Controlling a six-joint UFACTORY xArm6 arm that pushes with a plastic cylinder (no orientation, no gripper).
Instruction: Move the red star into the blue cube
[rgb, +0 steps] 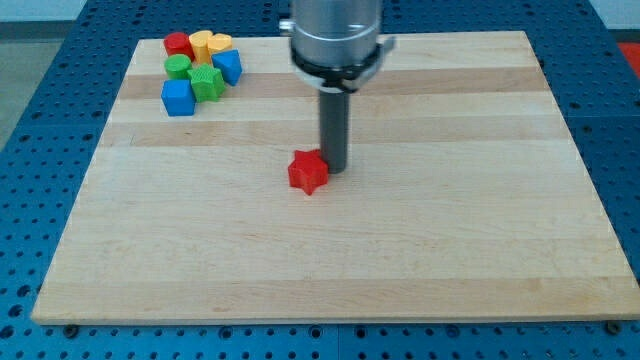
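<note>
The red star (308, 172) lies near the middle of the wooden board (400, 260). My tip (334, 167) stands just to the star's right, touching or almost touching it. The blue cube (179, 98) sits at the view's top left, at the lower left of a cluster of blocks, far from the star.
The cluster at the top left also holds a red cylinder (178, 44), two yellow blocks (210, 44), a green cylinder (178, 67), a green star-like block (207, 83) and a second blue block (229, 67). A blue pegboard (40, 150) surrounds the board.
</note>
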